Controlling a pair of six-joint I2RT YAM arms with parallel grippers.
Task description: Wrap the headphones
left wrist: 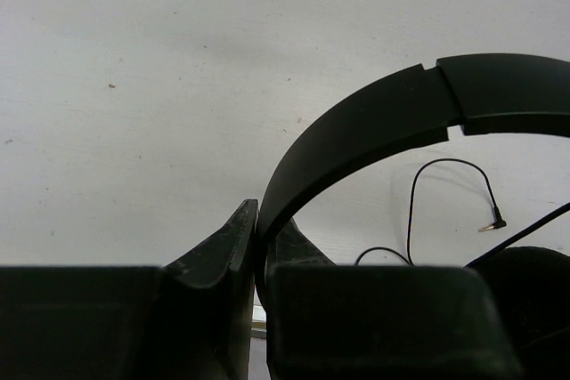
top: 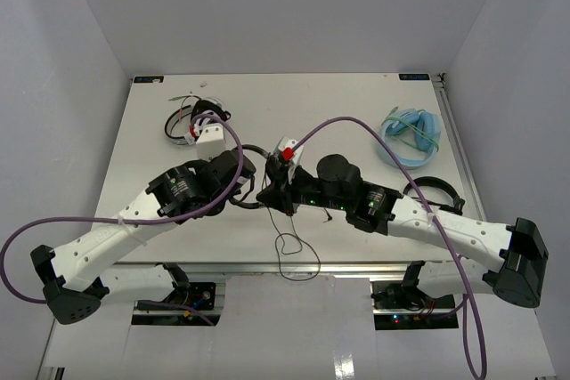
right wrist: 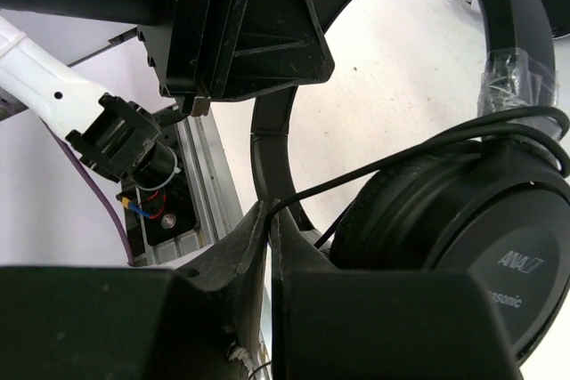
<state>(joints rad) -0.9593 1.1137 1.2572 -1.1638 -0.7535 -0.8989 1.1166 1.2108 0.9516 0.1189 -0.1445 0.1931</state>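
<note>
Headphones (left wrist: 374, 122) hang mid-table between the arms, with the left gripper (left wrist: 256, 242) clamped shut on the headband (right wrist: 508, 33), whose arc sweeps up and off to that gripper's right. The right gripper (right wrist: 270, 220), facing it, is pinched closed on the thin cable (right wrist: 356, 175) just beside the earcup (right wrist: 463, 246). The loose tail trails toward the near edge of the table (top: 356, 104), so the right arm looks best placed to do the winding.

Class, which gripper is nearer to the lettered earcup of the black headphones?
Right. The right gripper pinches the cable just beside the earcup; the left gripper clamps the headband farther up its arc.
</note>
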